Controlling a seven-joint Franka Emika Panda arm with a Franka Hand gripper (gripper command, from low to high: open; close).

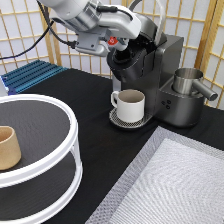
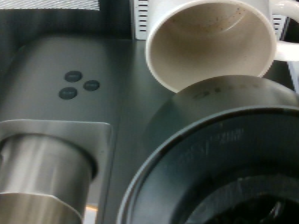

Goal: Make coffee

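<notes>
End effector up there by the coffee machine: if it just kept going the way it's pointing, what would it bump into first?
Most likely the coffee machine's open brew head. The end effector sits right above it pointing down, and the wrist view looks straight into the round dark chamber. The white mug stands lower, under the head. Depth is uncertain.

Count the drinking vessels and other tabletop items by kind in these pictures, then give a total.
White handled mug: 1
Tan handleless cup: 1
Coffee machine: 1
Steel canister: 1
Two-tier round stand: 1
Total: 5
</notes>
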